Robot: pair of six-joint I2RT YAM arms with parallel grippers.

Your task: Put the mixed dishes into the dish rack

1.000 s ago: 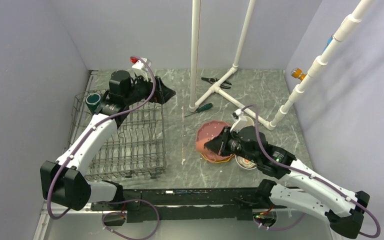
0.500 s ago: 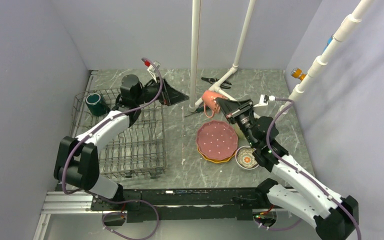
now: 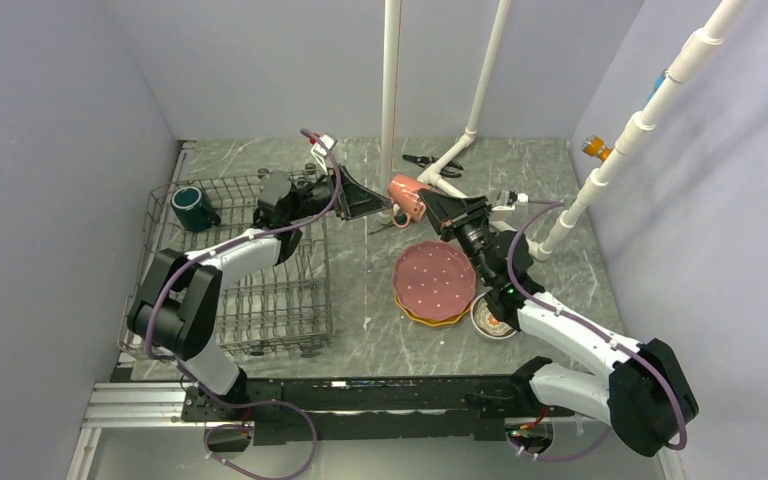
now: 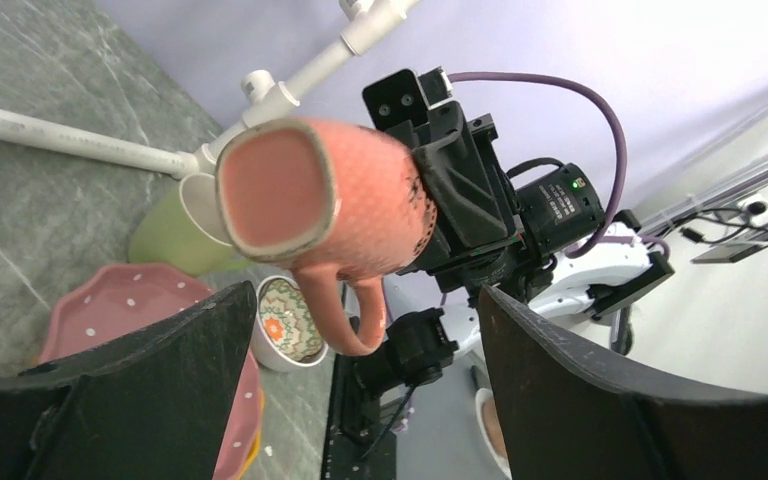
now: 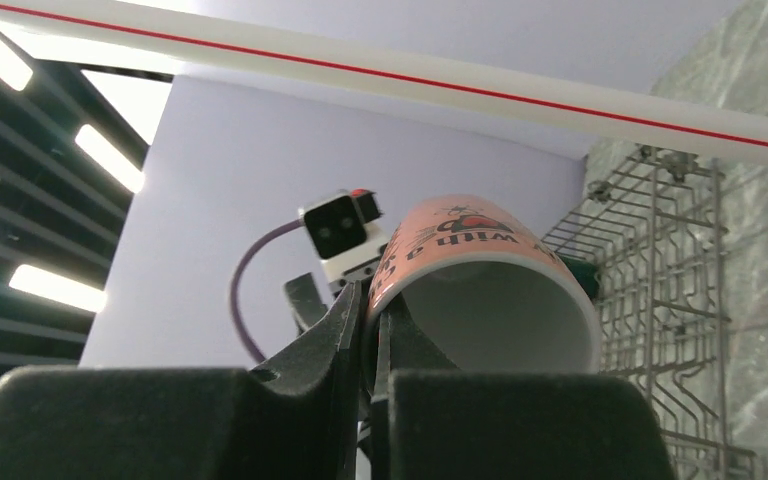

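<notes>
Right end effector (image 3: 428,207) pinches salmon mug (image 3: 405,194) rim — left end effector (image 3: 378,205) seemingly clear.

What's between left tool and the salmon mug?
Nothing: bare air between the open left tool and salmon mug, clearest in the left wrist view.

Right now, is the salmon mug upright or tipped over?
Tipped on its side, in the air: the right gripper pinches the salmon mug by its rim, base facing the open left gripper.

A robot lab booth: plain lavender walls (image 3: 260,60), white pipe frame (image 3: 391,100).
</notes>
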